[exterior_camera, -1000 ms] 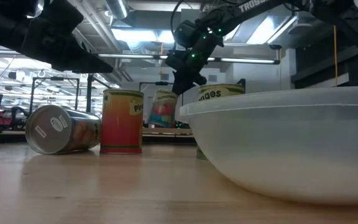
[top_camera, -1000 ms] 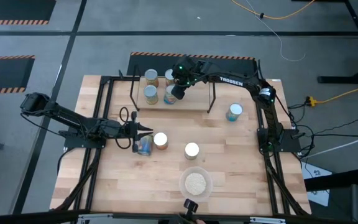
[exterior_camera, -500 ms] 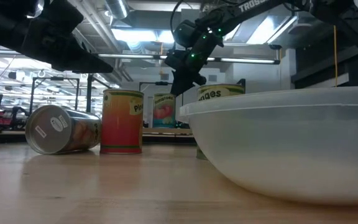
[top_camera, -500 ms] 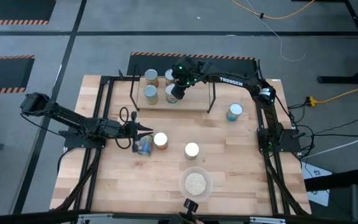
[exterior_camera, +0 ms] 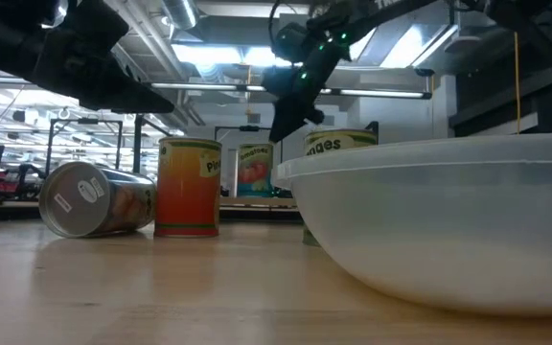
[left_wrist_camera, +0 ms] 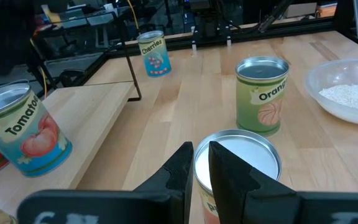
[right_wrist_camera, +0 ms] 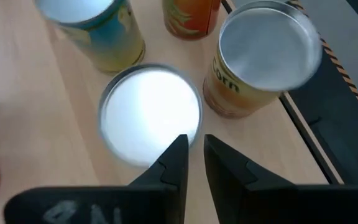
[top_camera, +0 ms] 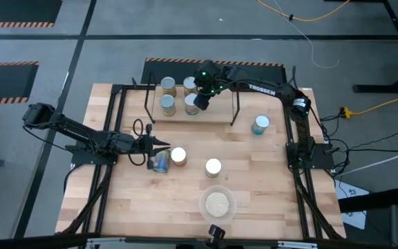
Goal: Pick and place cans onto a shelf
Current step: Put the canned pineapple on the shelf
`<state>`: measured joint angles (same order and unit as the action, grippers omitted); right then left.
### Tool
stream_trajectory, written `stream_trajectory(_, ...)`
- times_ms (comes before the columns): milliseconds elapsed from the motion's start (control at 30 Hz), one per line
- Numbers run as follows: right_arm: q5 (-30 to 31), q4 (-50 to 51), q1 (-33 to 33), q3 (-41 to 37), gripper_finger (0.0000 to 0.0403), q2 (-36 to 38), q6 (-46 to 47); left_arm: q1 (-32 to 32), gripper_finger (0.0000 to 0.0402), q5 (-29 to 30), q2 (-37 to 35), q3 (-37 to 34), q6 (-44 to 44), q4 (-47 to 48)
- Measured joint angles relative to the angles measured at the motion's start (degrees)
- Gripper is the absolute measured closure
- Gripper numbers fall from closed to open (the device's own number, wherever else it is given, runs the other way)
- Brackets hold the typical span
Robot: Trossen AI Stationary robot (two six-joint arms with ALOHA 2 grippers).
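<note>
Just under right pincer (right_wrist_camera: 191,163), can (right_wrist_camera: 150,113)

Shiny metal cans (right_wrist_camera: 150,113) — matt light-wood shelf (right_wrist_camera: 36,124), translucent plastic bowl (exterior_camera: 439,220).

Around your light-wood slatted bench (top_camera: 254,200) you have grey concrete floor (top_camera: 185,28), with orange-and-black hazard-striped tape (top_camera: 9,25) beyond its far-left corner and an orange cable (top_camera: 302,17) beyond its far edge. Long ceiling strip lights (exterior_camera: 209,56) glow overhead.
</note>
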<state>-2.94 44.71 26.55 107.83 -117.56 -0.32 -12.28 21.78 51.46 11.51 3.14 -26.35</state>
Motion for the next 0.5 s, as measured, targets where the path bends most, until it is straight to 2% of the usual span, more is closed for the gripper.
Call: stream_trajectory(500, -0.17, 14.03, -2.76, 0.04, 0.0345, 15.50, -1.51, 0.00, 0.0358, 0.00, 0.00, 0.00, -0.07, 0.11)
